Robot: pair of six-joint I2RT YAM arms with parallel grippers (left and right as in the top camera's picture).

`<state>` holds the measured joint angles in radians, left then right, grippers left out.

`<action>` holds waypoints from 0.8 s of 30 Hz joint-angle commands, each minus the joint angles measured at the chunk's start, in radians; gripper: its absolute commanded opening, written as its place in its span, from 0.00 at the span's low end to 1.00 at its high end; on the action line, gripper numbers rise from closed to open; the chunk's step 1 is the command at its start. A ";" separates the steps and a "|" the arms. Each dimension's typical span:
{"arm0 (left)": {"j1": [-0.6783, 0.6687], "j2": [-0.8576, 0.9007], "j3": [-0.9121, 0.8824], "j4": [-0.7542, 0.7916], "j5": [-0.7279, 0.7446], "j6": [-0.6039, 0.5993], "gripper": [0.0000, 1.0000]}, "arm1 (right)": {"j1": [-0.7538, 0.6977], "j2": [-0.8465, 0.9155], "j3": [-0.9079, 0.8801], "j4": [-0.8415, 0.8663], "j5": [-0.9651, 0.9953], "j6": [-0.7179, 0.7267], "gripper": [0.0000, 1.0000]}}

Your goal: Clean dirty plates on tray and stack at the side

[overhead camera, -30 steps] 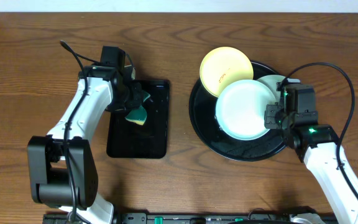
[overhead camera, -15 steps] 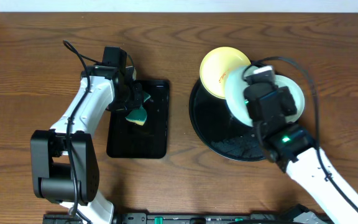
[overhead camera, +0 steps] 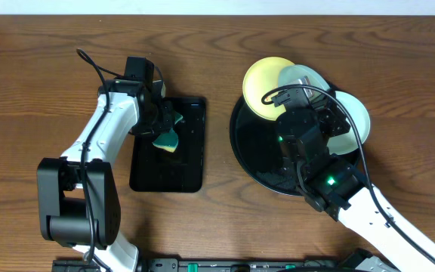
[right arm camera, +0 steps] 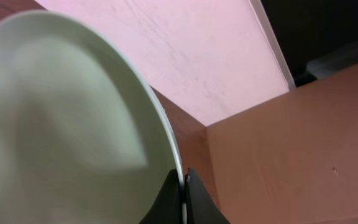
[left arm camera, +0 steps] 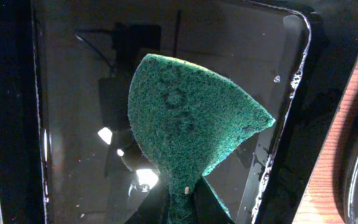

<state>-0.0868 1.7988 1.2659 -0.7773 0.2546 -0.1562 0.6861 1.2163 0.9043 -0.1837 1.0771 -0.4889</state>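
Your right fingers are clenched on the rim of a pale mint plate, holding it tilted up off the round black tray; in the right wrist view the plate fills the left side, its edge pinched between the dark tips. Your left fingers are clamped on a green scouring sponge, which fans out above the small rectangular black tray, its wet surface glossy with reflections. From overhead, the pale yellow plate rests on the upper left rim of the round tray, partly overhanging the wooden worktop. A second mint plate lies at the tray's right side, partly hidden by your right arm. You cannot tell from these views whether smears show on the lifted plate. The two trays sit apart, rectangular one to the left.
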 commanded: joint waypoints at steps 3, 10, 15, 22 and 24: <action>0.002 0.008 -0.004 0.000 -0.013 0.010 0.07 | -0.047 -0.012 0.022 -0.087 0.039 0.345 0.01; 0.002 0.008 -0.004 0.000 -0.013 0.010 0.07 | -0.343 -0.012 0.022 -0.332 -0.367 0.895 0.01; 0.002 0.008 -0.004 0.000 -0.013 0.010 0.07 | -0.607 -0.012 0.022 -0.330 -0.684 1.033 0.01; 0.002 0.008 -0.004 0.000 -0.013 0.010 0.07 | -0.908 0.004 0.022 -0.384 -0.846 1.281 0.01; 0.002 0.008 -0.004 0.000 -0.013 0.010 0.07 | -0.974 0.019 0.020 -0.407 -0.857 1.337 0.01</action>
<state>-0.0868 1.7988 1.2659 -0.7776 0.2539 -0.1562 -0.2100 1.2198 0.9096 -0.5724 0.3126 0.6697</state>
